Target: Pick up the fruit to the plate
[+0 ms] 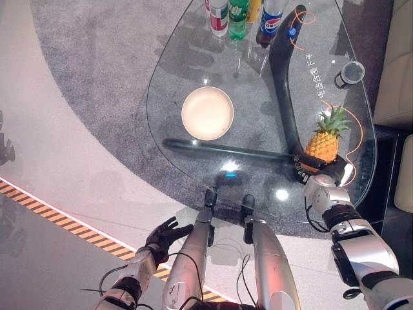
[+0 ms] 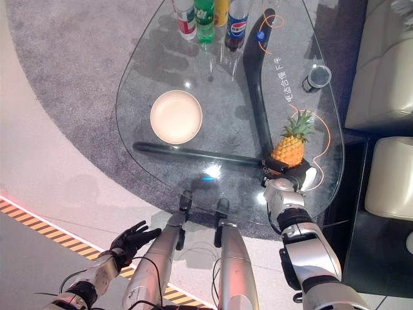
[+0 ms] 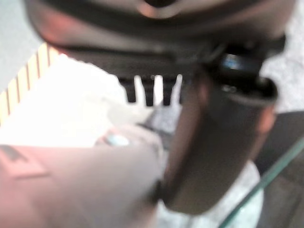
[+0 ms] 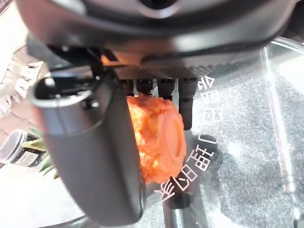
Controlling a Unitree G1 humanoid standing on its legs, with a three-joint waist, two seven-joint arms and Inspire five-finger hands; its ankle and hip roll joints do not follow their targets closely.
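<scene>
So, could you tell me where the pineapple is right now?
In the eye views the pineapple stands on the glass table's right side, gripped at its base by the right hand, right of the plate.

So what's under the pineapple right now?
The right hand is curled round the base of the pineapple, above the glass table. Whether the fruit's base touches the glass is hidden by the hand. The plate sits apart, bare.
</scene>
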